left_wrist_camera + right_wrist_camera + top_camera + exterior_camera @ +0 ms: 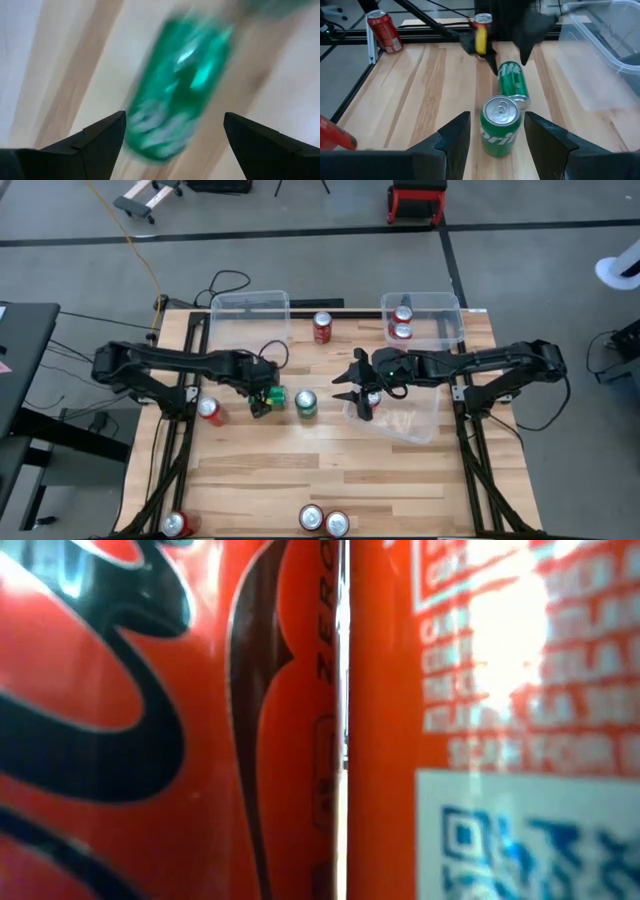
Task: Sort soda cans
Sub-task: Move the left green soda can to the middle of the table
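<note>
Soda cans: two green ones sit mid-table. One lies on its side (274,396) w/ your left gripper (172,137) over it, fingers wide apart either side, nothing clamped yet, prob lined up for a pick. The other stands upright (500,125) just ahead of your right gripper (496,131), jaws apart, empty. Red cans are scattered round the edges. Back-right bin (445,305) holds two red cans; back-left bin (250,302) looks empty; a third bin (415,425) by the right arm too.
</note>
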{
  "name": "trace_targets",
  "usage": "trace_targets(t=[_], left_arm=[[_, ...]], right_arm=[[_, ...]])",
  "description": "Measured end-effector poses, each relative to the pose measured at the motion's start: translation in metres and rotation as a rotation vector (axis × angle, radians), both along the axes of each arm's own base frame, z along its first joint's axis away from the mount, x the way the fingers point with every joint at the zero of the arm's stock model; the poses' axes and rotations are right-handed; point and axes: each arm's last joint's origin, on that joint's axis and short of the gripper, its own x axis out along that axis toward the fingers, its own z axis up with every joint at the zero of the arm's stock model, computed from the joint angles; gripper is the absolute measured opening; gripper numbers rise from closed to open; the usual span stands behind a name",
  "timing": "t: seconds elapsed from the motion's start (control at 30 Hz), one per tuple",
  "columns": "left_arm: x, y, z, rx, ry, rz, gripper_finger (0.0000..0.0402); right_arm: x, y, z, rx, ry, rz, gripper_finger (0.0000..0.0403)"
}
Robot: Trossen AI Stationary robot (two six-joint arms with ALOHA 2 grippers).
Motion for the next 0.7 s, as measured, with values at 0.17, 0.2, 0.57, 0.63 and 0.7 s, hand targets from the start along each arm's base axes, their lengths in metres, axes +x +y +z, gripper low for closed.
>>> trace_targets(t=[0.17,0.2,0.57,0.63,0.7], left_arm=[[0.001,-0.005,0.006,0.026,0.004,-0.027,0.0331],[0.002,-0.005,0.008,0.036,-0.009,-0.026,0.0331],[0.009,0.014,-0.014,0.235,0.046,-0.075,0.0331],[0.013,0.017,-0.019,0.251,0.048,-0.086,0.0331],[0.017,0.022,-0.024,0.267,0.057,-0.096,0.0332]], right_arm=[[0.000,-0.002,0.000,0.000,0.001,-0.006,0.0208],[0.000,-0.002,0.000,0.000,0.001,-0.006,0.0208],[0.000,0.001,0.000,0.011,-0.001,-0.002,0.0208],[0.000,0.002,0.000,0.011,-0.001,0.002,0.0208],[0.000,0.003,0.000,0.010,-0.001,0.006,0.0208]])
